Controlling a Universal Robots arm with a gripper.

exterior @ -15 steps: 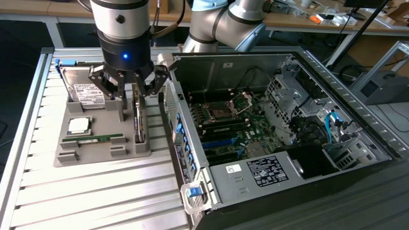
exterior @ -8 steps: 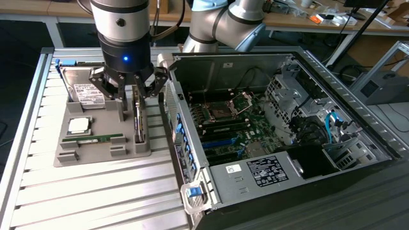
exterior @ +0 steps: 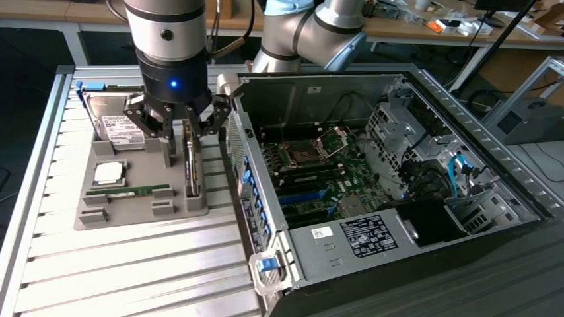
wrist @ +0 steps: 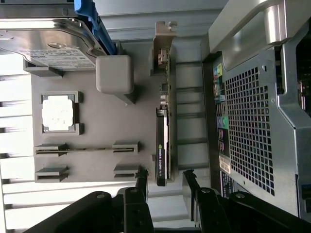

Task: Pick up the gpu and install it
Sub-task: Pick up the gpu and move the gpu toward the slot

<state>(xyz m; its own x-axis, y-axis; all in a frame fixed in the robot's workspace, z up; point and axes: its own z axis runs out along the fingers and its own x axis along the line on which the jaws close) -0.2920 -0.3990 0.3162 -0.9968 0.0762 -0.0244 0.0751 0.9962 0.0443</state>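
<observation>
Silver arm; black gripper; blue light

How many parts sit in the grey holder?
4: hard drive at its far end, processor in the middle, memory stick beside it, gpu on edge nearest the case.

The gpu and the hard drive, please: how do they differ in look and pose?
The gpu stands thin, on edge, a green board with a black cooler; the hard drive is a thicker silver block with a white label. The gpu sits upright in its slot, and so does the hard drive. The open gripper hangs over the gpu, not the hard drive. Both rest in the grey holder.
</observation>
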